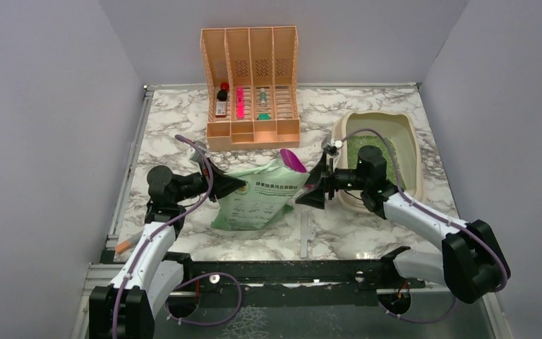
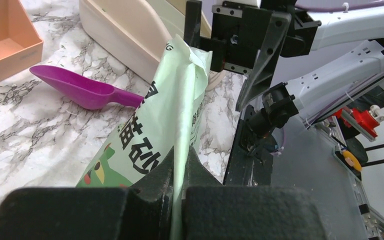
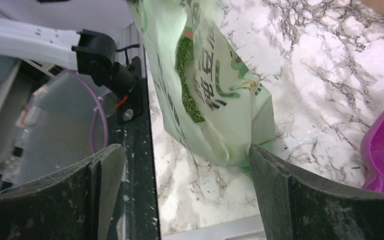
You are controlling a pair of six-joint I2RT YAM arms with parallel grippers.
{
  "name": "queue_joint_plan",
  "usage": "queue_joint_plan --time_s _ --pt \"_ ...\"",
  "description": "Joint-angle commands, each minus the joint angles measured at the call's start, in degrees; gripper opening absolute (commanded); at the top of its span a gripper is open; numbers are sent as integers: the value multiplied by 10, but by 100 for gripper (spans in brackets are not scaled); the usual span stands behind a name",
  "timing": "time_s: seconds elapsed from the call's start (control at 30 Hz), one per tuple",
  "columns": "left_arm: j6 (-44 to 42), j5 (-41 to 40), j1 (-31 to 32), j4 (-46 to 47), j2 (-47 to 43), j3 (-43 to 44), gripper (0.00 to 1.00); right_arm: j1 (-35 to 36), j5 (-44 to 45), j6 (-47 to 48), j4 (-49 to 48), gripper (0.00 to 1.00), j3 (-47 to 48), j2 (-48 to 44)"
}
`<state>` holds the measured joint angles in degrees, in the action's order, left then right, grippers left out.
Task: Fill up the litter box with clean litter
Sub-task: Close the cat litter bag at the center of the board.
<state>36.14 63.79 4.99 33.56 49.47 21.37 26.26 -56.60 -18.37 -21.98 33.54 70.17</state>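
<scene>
Your left gripper is clamped on the bag; your right gripper gapes wide and empty at the bag's mouth. Pinch that rim firmly before tipping toward the litter box at the bag's two o'clock, where some litter lies.

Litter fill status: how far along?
Done: some green granular litter lies in the beige plastic litter box. In hand: the left gripper pinches the pale green printed plastic bag; the right gripper stands open at its mouth. Left: litter shows inside the bag, so more pouring seems likely; the magenta plastic scoop lies unused.
</scene>
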Motion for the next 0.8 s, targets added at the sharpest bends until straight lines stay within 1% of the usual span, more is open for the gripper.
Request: queue_joint_plan --time_s 0.0,0.07,0.17,0.2,0.23,0.3,0.33,0.37,0.4,0.43,0.47,0.5,0.57,0.6,0.63,0.67,0.7,0.77 --pt "15 -21 -1 70 -28 12 0 3 -8 110 -131 100 -56 -39" --pt "15 -13 -2 73 -24 16 0 3 -9 160 -147 100 -61 -38" --pt "19 -8 -1 78 -21 24 0 3 25 208 -154 100 -54 -15" --pt "19 -8 -2 80 -21 26 0 3 18 213 -164 100 -51 -4" --pt "20 -6 -1 81 -21 29 0 3 -8 220 -170 100 -43 8" --pt "21 -3 -2 82 -21 32 0 3 -71 204 -206 100 -25 43" --pt "22 -4 -2 84 -21 34 0 3 -91 179 -233 100 -16 69" --pt "23 -6 -2 87 -20 35 0 3 -102 140 -262 97 -9 97" --pt "25 -7 -2 90 -20 36 0 3 -117 102 -291 93 0 124" --pt "27 -9 -1 94 -19 37 0 3 -132 61 -326 86 7 150" --pt "29 -11 -1 97 -19 38 0 3 -144 12 -373 77 11 172" --pt "30 -13 -1 99 -19 38 0 3 -143 -42 -437 65 5 190" --pt "33 -17 -1 104 -19 39 0 3 -133 -153 -569 47 -10 218" --pt "36 -19 -2 107 -19 39 0 2 -143 -194 -612 31 -9 230" --pt "39 -21 -2 109 -18 41 0 1 -157 -232 -636 8 -6 241" --pt "43 -22 -2 111 -16 44 0 -3 -158 -269 -649 2 -6 243" --pt "47 -23 -3 113 -14 47 0 -10 -148 -325 -651 1 -10 240" --pt "55 -24 -5 114 -7 56 0 -20 -137 -400 -673 1 -21 223"
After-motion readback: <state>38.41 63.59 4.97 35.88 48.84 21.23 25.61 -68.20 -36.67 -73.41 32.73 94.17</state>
